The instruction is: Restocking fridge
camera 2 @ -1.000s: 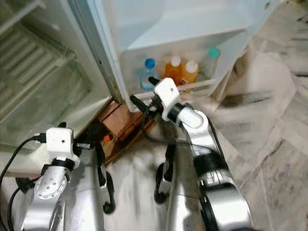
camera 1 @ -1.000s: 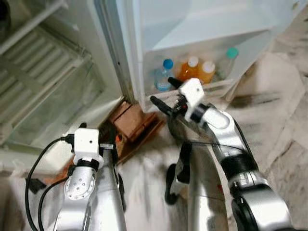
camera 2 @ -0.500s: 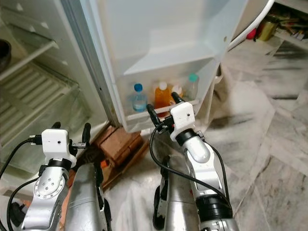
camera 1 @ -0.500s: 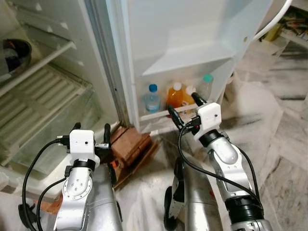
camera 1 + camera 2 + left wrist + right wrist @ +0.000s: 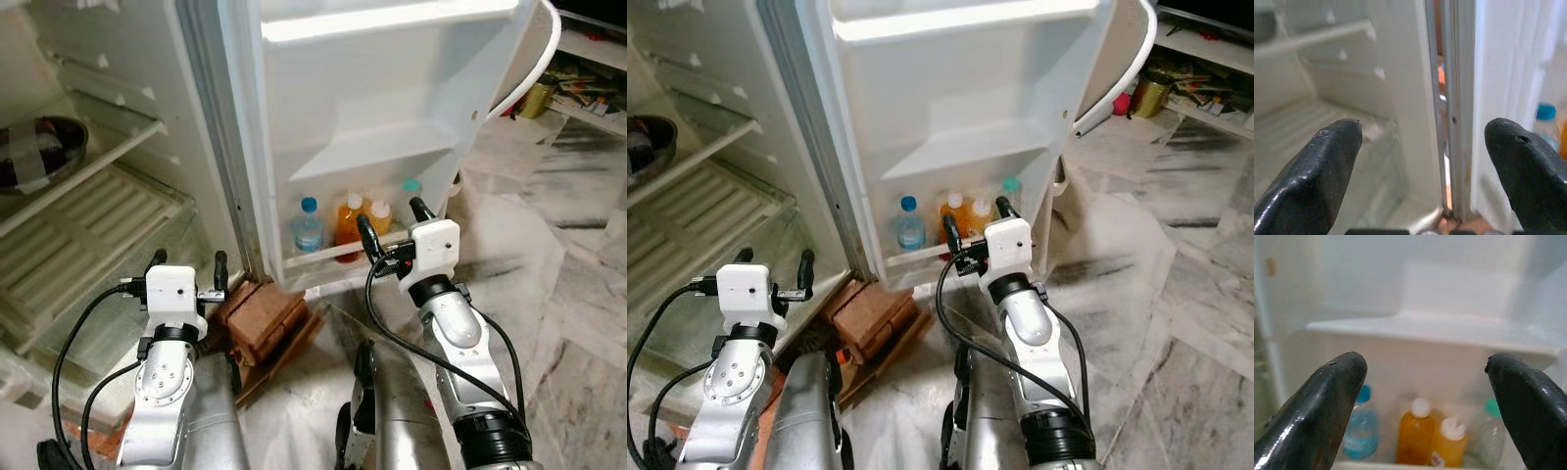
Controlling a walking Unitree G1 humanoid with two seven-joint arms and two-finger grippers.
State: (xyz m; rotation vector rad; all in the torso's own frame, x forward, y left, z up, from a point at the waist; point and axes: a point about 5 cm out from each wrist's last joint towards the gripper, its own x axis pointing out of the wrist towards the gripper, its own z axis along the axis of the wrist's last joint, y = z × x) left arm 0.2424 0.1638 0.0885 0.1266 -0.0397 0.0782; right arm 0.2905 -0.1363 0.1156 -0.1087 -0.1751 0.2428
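Note:
The fridge door point(image 5: 392, 88) stands open, and its bottom door shelf point(image 5: 323, 257) holds a blue-capped water bottle point(image 5: 308, 227), two orange juice bottles point(image 5: 350, 220) and a teal-capped bottle point(image 5: 410, 188). My right gripper point(image 5: 389, 211) is open and empty just in front of that shelf, pointing at the bottles. Its wrist view looks between the fingers point(image 5: 1327, 396) at the water bottle point(image 5: 1361, 428) and the juice bottles point(image 5: 1416, 435). My left gripper point(image 5: 189, 258) is open and empty, lower left, facing the door's hinge edge point(image 5: 1449, 98).
The fridge body is open on the left, with wire and glass shelves point(image 5: 78, 235) and a dark bowl point(image 5: 39, 162) on one. Bricks point(image 5: 260, 318) lie under the fridge's front corner. Marble floor point(image 5: 558, 274) spreads to the right, with a cluttered low shelf point(image 5: 578, 88) beyond.
The camera has risen and tilted up, so more of the door shows. My right gripper has lifted and levelled before the bottom door shelf; the left gripper has risen too. Both remain empty.

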